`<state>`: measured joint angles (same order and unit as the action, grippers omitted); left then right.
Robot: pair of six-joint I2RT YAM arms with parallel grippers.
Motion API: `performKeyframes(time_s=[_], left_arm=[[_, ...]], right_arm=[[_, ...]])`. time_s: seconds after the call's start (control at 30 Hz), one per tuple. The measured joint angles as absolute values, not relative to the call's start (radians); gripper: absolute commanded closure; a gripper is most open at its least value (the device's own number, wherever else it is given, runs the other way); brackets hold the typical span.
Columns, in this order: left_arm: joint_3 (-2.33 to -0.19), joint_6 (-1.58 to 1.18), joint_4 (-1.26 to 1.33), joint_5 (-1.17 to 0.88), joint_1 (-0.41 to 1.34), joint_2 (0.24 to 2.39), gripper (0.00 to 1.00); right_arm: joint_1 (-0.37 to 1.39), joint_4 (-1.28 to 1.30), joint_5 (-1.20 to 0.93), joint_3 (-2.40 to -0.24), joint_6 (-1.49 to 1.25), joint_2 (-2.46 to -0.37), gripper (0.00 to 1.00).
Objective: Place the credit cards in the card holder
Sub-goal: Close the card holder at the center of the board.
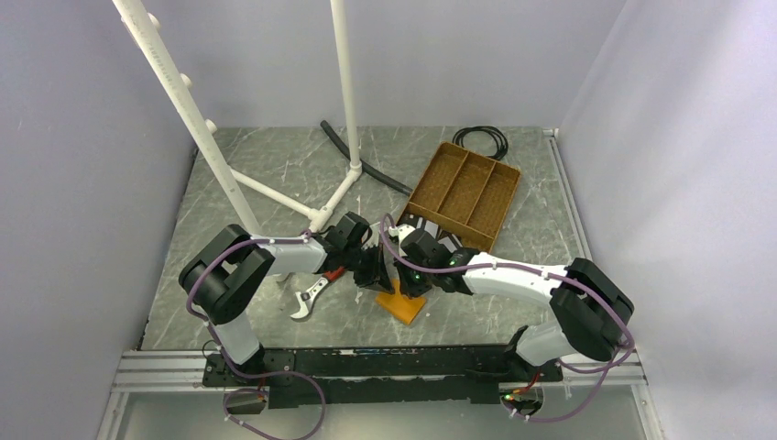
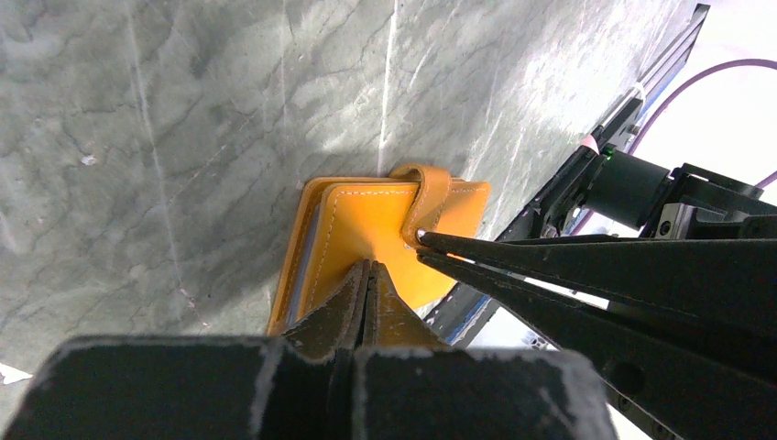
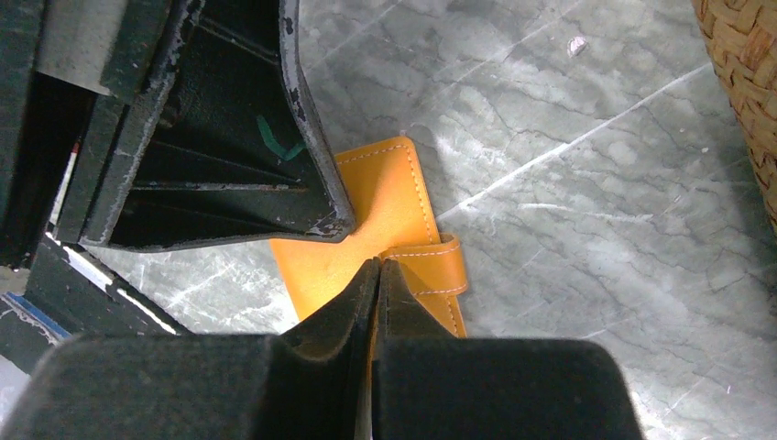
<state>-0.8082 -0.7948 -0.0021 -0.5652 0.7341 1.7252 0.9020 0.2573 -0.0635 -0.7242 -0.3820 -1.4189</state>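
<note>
The orange-tan card holder [image 1: 404, 308] lies closed on the grey marble table, its strap [image 2: 429, 194] folded over the cover. It also shows in the left wrist view [image 2: 362, 215] and the right wrist view [image 3: 389, 197]. My left gripper [image 2: 369, 267] is shut, with its tips resting on the cover. My right gripper [image 3: 377, 263] is shut at the strap's free end, and a thin orange sliver shows between its jaws. Both grippers meet over the holder in the top view, the left [image 1: 377, 278] and the right [image 1: 408, 280]. No credit cards can be made out.
A brown divided tray [image 1: 465, 194] stands behind the right wrist; its woven edge shows in the right wrist view [image 3: 744, 82]. A white pipe frame [image 1: 344, 110], a black hose [image 1: 364, 166] and a black cable [image 1: 481, 139] lie at the back. A red-handled tool [image 1: 311, 295] lies left of the holder.
</note>
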Motion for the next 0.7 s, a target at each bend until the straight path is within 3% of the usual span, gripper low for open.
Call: performKeyframes(time_s=[0.7], left_arm=[[-0.808, -0.799, -0.011, -0.571, 0.734, 1.725, 1.0]], right_arm=[[0.907, 0.2, -0.083, -0.675, -0.437, -1.393, 1.0]])
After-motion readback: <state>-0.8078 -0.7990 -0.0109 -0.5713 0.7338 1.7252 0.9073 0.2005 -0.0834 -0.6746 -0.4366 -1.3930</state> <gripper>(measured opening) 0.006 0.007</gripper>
